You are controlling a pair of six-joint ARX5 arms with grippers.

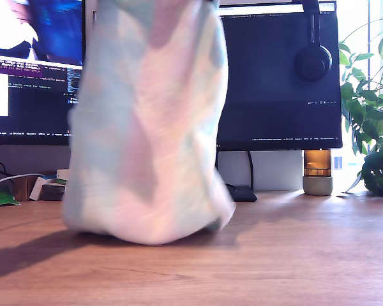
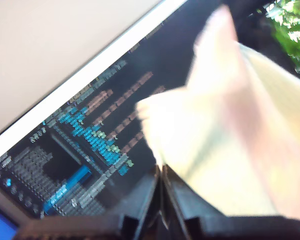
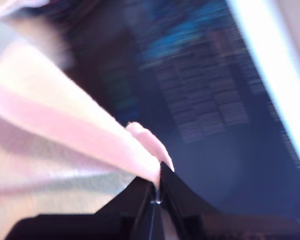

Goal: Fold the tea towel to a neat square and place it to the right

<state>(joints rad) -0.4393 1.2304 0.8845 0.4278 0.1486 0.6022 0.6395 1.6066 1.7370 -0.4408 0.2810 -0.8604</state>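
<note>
Hanging close before the exterior camera, one tea towel [image 1: 147,127] is drooping until its lower edge is touching the wooden desk [image 1: 293,255]. It is looking fluffy, whitish with mint and pink tints, blurred. My first gripper [image 2: 160,172] and my second gripper [image 3: 157,175] are each pinching its pink edge. Two monitors [image 1: 277,76] are standing behind, one pair of headphones [image 1: 313,57], one plant [image 1: 373,108].

The text on the monitors [image 1: 277,76] is too blurred to read.

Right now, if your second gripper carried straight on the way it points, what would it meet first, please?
Probably the dark monitor screen: my second gripper, shut on the tea towel, faces it, though blur hides the depth.
</note>
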